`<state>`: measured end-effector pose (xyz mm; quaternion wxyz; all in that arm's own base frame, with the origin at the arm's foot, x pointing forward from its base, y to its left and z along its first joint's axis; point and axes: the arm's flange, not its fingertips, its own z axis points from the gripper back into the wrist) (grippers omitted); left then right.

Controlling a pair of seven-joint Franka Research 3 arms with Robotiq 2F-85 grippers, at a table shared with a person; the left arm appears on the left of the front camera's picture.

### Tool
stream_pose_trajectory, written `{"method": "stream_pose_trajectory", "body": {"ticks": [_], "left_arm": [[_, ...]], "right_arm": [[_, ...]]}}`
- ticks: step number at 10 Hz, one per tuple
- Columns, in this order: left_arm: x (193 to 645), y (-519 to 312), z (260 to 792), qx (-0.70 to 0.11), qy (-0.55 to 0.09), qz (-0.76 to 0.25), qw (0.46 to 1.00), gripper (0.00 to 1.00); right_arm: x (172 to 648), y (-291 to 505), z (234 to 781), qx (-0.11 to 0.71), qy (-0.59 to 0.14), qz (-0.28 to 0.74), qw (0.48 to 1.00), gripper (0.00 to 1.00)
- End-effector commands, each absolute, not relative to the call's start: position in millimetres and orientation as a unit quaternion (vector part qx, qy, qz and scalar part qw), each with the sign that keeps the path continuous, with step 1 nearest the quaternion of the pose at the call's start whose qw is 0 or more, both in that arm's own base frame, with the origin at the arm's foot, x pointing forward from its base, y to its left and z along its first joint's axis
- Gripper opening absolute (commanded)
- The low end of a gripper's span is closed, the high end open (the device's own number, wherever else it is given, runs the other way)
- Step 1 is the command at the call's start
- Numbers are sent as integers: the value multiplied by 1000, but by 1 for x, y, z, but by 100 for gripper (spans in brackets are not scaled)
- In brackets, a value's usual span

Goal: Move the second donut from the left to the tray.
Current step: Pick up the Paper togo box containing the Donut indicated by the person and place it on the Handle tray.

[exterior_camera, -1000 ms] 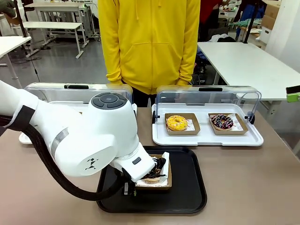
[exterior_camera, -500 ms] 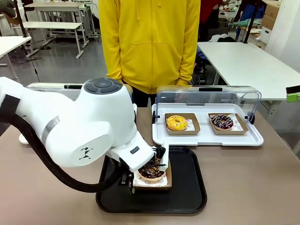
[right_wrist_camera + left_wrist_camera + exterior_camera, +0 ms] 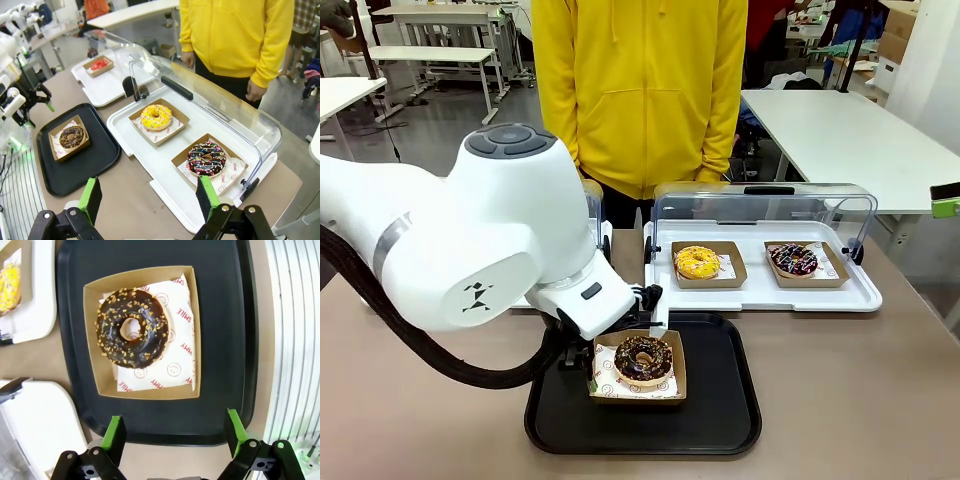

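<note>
The second donut from the left (image 3: 643, 359), chocolate-glazed with tan crumbs, lies in its small brown cardboard tray on the black tray (image 3: 735, 400). In the left wrist view the donut (image 3: 150, 342) sits above my left gripper (image 3: 175, 425), which is open, with nothing between its green pads; the tray's (image 3: 225, 340) near rim lies just ahead of them. From the front, the left gripper (image 3: 642, 305) hangs just above the donut's far-left side, partly hidden by the arm. My right gripper (image 3: 148, 192) stands open over the table edge, far from the donut (image 3: 71, 136) and tray (image 3: 100, 155).
A white tray with a raised clear lid (image 3: 760, 290) holds a yellow donut (image 3: 697, 262) and a dark sprinkled donut (image 3: 793, 260). Another lidded white tray (image 3: 107, 85) holds a red donut (image 3: 100, 64). A person in a yellow hoodie (image 3: 640, 90) stands at the far side.
My left gripper has opened, let go of the donut's cardboard tray on the black tray, and lifted up and back. The donut now shows fully.
</note>
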<state>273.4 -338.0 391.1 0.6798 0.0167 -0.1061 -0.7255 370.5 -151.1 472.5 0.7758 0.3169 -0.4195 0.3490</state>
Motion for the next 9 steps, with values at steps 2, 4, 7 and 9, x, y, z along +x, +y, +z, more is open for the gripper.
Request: {"method": "stream_pose_trajectory", "body": {"ticks": [2,4,7,9], "left_arm": [[273,-338,391,17,-106,-726,680,97],[273,-338,391,17,-106,-726,680,97],[273,-338,391,17,-106,-726,680,97],[273,-338,391,17,-106,-726,680,97]], "right_arm": [[375,-151,474,317,-437,354,763,100],[375,-151,474,317,-437,354,763,100],[375,-151,474,317,-437,354,763,100],[375,-151,474,317,-437,354,763,100]]}}
